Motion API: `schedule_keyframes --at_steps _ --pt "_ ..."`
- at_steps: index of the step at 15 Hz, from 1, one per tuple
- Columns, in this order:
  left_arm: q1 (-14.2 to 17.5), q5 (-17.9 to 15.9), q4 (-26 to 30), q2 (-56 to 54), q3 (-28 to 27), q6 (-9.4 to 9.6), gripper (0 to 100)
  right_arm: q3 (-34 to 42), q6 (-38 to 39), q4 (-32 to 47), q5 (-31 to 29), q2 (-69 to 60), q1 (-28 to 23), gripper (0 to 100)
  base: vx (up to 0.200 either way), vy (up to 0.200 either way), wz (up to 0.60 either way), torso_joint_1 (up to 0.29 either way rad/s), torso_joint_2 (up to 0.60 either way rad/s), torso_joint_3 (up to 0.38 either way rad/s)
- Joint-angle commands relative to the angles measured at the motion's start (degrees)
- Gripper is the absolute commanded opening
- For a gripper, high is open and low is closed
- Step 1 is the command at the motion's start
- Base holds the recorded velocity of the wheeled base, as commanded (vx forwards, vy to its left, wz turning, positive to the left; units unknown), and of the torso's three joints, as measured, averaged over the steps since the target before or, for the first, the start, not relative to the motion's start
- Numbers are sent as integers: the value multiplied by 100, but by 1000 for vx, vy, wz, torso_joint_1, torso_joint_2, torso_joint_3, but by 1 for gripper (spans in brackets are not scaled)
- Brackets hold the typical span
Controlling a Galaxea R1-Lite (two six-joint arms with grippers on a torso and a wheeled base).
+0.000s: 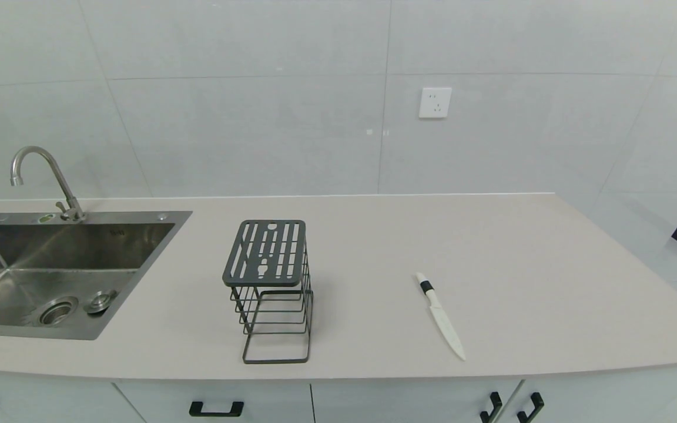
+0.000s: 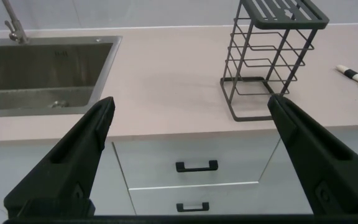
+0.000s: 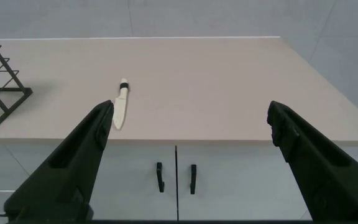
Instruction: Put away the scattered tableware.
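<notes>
Counter [image 1: 491, 247]: sink [image 1: 80, 247] set in at frame left, rack [image 1: 265, 251] at centre, knife [image 1: 441, 316] lower right of rack, well apart.

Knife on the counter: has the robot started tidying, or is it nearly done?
Nothing looks done: the knife lies flat on the counter, apart from the rack. Nothing is in hand: the left gripper and right gripper are open and empty. Left, probably: slotting the knife into the rack.

You will find no text, number or sign here that can be read. The sink [image 1: 115, 217] bears a small dark mark [image 1: 116, 232] on its back inner wall and a small green sticker [image 1: 46, 218] on its rim beside the faucet [image 1: 61, 182]; both are too small to make out.
</notes>
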Motion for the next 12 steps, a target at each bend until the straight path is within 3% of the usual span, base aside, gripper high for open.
schedule_keyframes --at_steps 1,8,12 --pt "0 1 1 7 1 -1 100 -1 0 3 4 7 10 100 0 0 0 0 0 0" --pt "0 1 1 7 1 -1 100 -1 0 3 4 7 1 100 0 0 0 13 0 10" --pt "0 1 1 7 1 -1 100 -1 0 3 4 7 1 100 0 0 0 232 -8 217"
